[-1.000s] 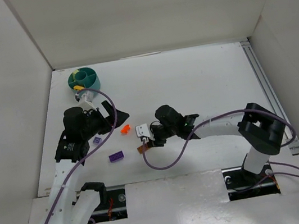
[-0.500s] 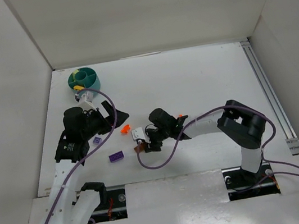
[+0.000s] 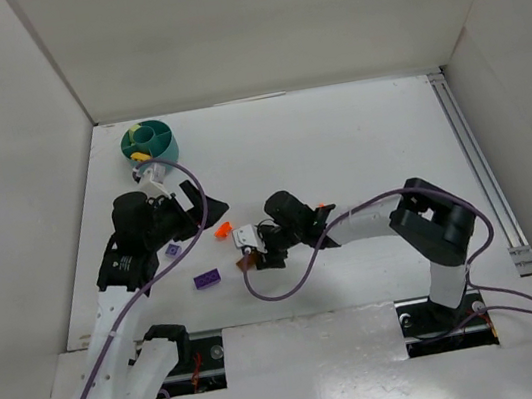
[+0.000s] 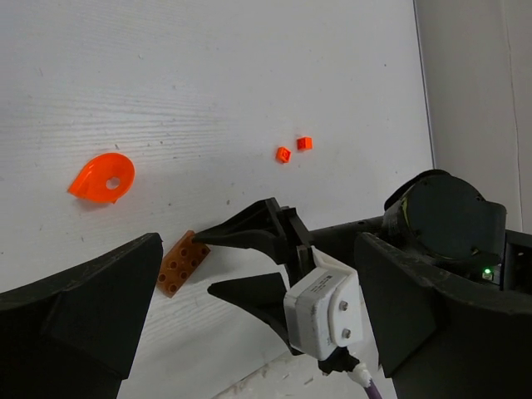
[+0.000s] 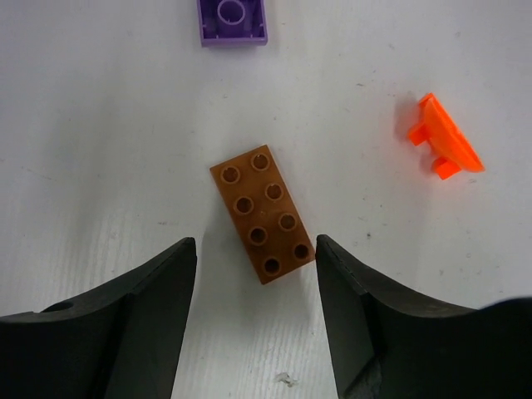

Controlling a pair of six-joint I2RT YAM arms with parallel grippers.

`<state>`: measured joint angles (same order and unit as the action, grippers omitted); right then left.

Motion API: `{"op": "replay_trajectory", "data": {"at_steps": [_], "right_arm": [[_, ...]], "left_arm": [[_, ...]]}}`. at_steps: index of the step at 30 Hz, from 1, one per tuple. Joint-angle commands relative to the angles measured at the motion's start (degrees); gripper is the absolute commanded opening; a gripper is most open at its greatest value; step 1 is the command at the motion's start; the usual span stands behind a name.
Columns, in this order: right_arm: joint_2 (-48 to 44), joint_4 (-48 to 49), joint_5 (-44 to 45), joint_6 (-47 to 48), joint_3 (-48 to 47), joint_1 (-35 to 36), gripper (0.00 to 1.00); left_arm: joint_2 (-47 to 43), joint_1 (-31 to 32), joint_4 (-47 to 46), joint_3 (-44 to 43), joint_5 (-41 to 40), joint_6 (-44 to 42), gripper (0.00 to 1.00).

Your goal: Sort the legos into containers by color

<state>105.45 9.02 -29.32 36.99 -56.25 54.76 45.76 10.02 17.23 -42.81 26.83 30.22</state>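
While the left gripper [image 3: 204,201] hangs spread and empty just near of the teal tub [image 3: 148,140] at far left, the right gripper [image 5: 249,249] straddles the orange-brown brick [image 5: 263,214], jaws parted, not touching. Judged step: pickup. The next move calls for squaring to the brick, descending and closing.

Overhead view from behind; only the right wrist view is close on one brown brick [image 5: 263,214]
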Motion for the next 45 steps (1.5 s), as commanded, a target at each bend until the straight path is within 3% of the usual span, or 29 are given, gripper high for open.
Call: {"op": "replay_trajectory", "data": {"at_steps": [1, 7, 23, 28, 35, 41, 45], "right_arm": [[-3.7, 0.6, -2.0, 1.9, -0.2, 0.0, 0.65], [1.0, -0.7, -9.1, 5.0, -3.5, 0.0, 0.69], [9.2, -3.8, -6.1, 5.5, -8.6, 0.0, 0.69], [10.3, -4.4, -9.8, 4.4, -7.5, -2.6, 0.57], [12.1, -4.4, -12.3, 2.6, -5.5, -4.0, 0.53], [12.3, -3.3, -13.0, 1.5, -4.5, -4.6, 0.33], [8.2, -0.9, -8.7, -0.4, -1.6, -4.6, 0.22]], "left_arm": [[-1.3, 0.0, -0.6, -1.3, -0.4, -0.7, 1.00], [-1.3, 0.0, -0.6, -1.3, -0.4, -0.7, 1.00], [-0.8, 0.0, 1.0, -2.4, -1.4, -1.2, 1.00], [-1.3, 0.0, 2.2, -3.4, -2.6, -1.2, 1.00], [-1.3, 0.0, 3.3, -4.0, -4.3, -1.2, 1.00], [-1.3, 0.0, 3.9, -4.6, -4.9, -1.2, 1.00], [-1.3, 0.0, 3.9, -4.6, -5.5, -1.2, 1.00]]}}
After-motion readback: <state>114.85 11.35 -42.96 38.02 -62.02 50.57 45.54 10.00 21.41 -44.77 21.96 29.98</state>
